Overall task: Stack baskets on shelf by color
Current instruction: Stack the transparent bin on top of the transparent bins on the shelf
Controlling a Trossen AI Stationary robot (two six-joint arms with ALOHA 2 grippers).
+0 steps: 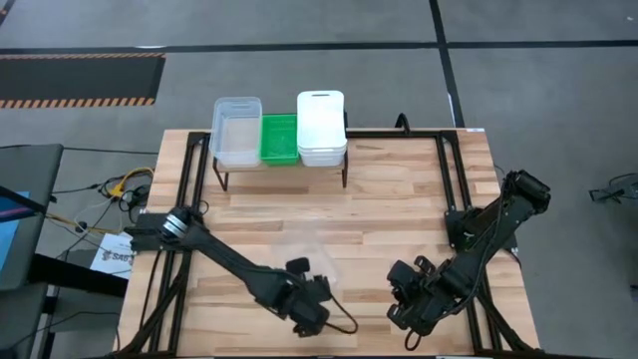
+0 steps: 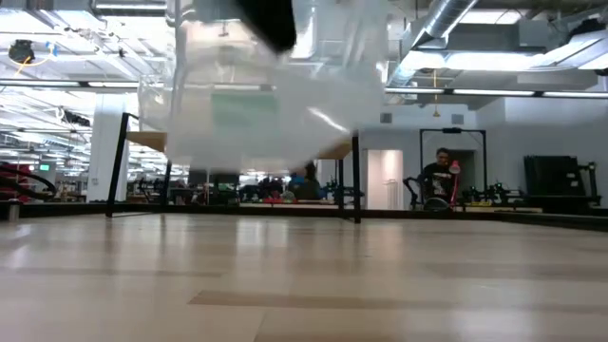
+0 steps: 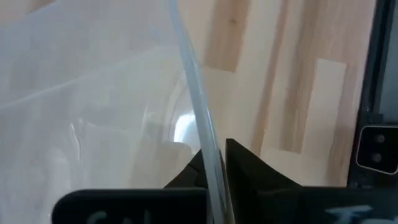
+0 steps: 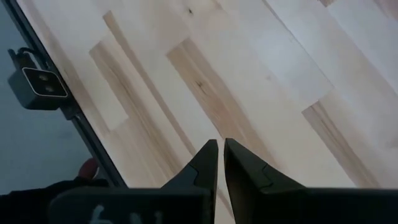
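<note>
A clear basket [image 1: 304, 244] is being lifted off the worktop [image 1: 399, 199], its wall pinched between the left fingers [image 3: 242, 168], for stacking on the shelf's [image 1: 349, 152] clear pile [image 1: 237, 130]; the right fingers [image 4: 239, 165] are being held nearly closed, empty.

One shelf [image 1: 282, 165] holds clear [image 1: 237, 130], green [image 1: 279, 140] and white [image 1: 321, 125] basket stacks; one clear basket [image 1: 304, 249] is apart.

You view the table [image 1: 329, 214] from directly overhead, with the shelf [image 1: 284, 165] at 12 o'clock. The low camera sits at tabletop level, facing that shelf [image 2: 142, 141]. Each wrist camera looks closely down at the planks; both overlap the overhead view.
</note>
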